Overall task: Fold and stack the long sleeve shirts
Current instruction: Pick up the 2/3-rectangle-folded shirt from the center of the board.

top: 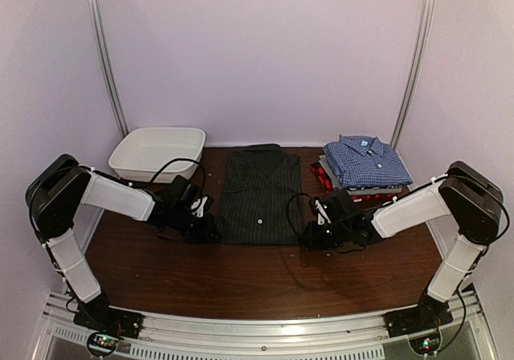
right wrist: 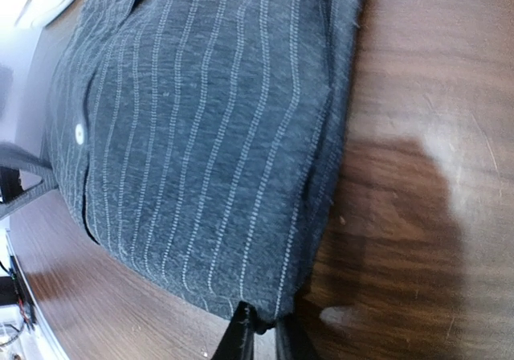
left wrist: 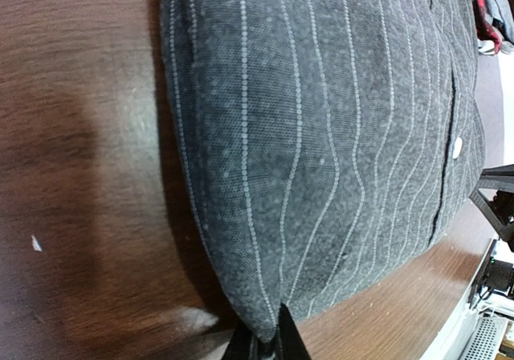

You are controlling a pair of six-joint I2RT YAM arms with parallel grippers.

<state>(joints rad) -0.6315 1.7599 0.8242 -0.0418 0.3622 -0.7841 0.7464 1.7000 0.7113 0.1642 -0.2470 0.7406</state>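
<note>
The black pinstriped long sleeve shirt (top: pixel 259 193) lies folded into a narrow panel at the table's centre, buttons up. My left gripper (top: pixel 210 230) sits at its near left corner. In the left wrist view the gripper (left wrist: pixel 271 332) is shut on that corner of the shirt (left wrist: pixel 321 135), with cloth pinched between the dark fingers. My right gripper (top: pixel 310 235) is at the near right corner. In the right wrist view it (right wrist: pixel 267 329) is shut on the hem of the shirt (right wrist: pixel 201 135). A blue checked shirt (top: pixel 365 161) tops a folded stack at the right, with a red-black one (top: pixel 319 175) lower down.
A white plastic tub (top: pixel 157 151) stands at the back left of the brown table (top: pixel 241 280). Both arms lie low across the table on either side of the shirt. Metal posts and pale walls enclose the back.
</note>
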